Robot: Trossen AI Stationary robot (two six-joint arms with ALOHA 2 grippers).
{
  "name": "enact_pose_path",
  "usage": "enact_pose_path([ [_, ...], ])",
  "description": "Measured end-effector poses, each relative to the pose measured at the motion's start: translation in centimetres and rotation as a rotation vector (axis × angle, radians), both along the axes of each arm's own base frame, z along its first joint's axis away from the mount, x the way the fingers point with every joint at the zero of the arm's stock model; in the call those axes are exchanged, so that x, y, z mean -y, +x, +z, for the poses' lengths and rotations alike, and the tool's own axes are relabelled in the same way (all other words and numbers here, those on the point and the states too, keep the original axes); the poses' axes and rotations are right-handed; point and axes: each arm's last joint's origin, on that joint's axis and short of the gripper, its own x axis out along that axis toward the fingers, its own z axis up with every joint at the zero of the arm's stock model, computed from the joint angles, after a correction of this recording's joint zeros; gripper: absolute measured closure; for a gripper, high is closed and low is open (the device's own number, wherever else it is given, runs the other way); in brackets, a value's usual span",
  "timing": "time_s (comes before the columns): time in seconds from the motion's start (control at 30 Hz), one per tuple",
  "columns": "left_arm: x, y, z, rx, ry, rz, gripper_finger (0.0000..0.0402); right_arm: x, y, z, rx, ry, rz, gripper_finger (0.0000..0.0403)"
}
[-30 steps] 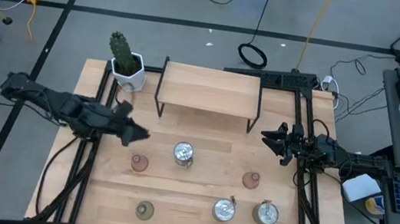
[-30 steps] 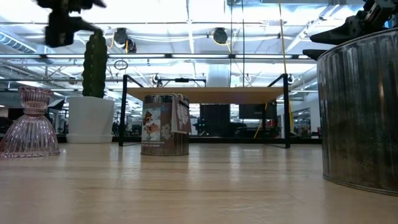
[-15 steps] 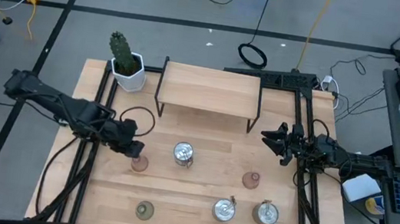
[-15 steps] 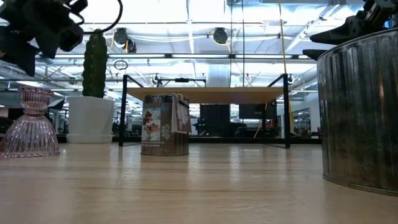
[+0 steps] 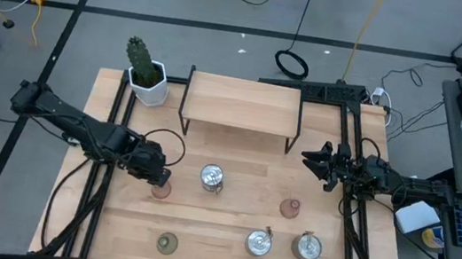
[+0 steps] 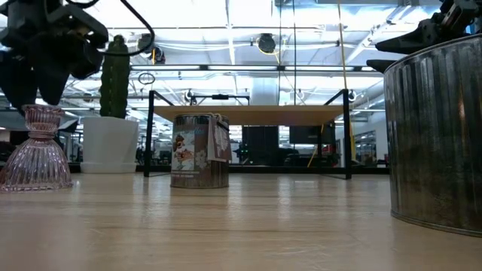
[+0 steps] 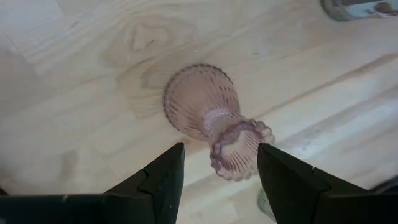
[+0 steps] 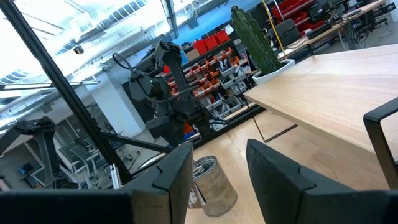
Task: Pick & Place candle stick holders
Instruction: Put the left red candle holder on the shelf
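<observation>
Pink candle stick holder (image 7: 211,124) stands between left pincer (image 7: 221,177) fingers (spread).

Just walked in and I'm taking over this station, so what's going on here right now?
The left gripper is poised right above a pink glass candle holder on the table, fingers open on either side of its rim, not yet gripping. The right gripper waits open at the table's right edge. Two more holders and three silver tins stand untouched: the holders are another pink one and an olive-green one.
</observation>
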Motion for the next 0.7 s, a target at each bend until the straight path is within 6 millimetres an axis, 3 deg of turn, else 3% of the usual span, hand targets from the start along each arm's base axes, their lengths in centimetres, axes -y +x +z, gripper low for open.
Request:
enact_pose_path([
  [0.47, 0.2, 0.7, -1.2, -0.067, 0.018, -0.029, 0.0203, 0.0, 0.0, 0.0, 0.000, 0.000, 0.000, 0.0259],
  [0.7, 0.2, 0.7, -1.2, -0.060, 0.031, -0.024, 0.0282, 0.0, 0.0, 0.0, 0.000, 0.000, 0.000, 0.0259],
])
